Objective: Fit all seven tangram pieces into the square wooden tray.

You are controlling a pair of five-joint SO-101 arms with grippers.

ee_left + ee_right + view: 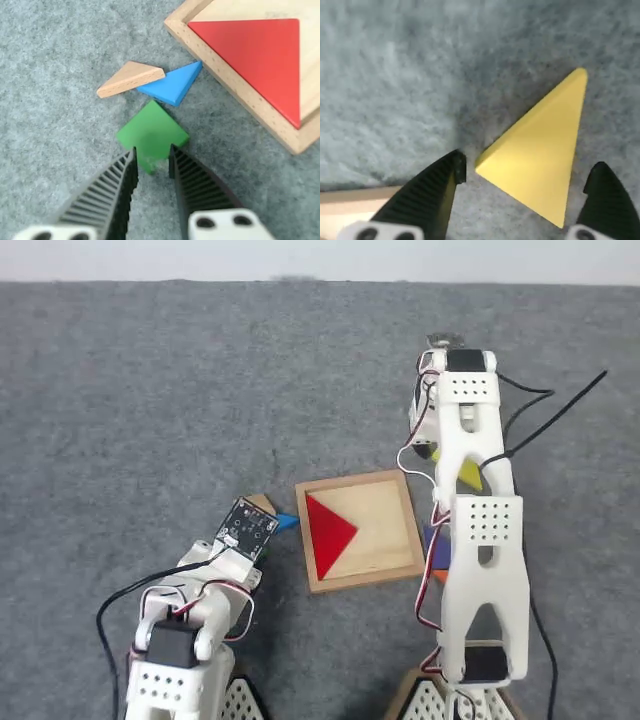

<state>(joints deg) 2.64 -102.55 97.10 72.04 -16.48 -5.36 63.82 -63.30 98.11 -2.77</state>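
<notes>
Care at the corner grip is what this step asks for, I'd say. The left end effector (152, 159) has its ribbed fingers (125, 180) nearly together, pinching the near corner of the green wooden square (152, 131), which lies flat on the grey carpeted desk (150, 390). So slim a hold could let the piece swivel, so a slow, level lift looks wise, with a check of its angle before it crosses the rim. Just beyond it a small blue wooden triangle (172, 85) touches a plain pale wooden triangle (130, 78), both close outside the square wooden tray (230, 82). The tray holds one large red wooden triangle (255, 60), its long edge along the wall nearest the left arm, with bare floor beside it. Past the tray's other side, the right end effector (530, 167) stands spread wide astride a yellow wooden triangle (540, 150) on the desk, not clamped on it.
</notes>
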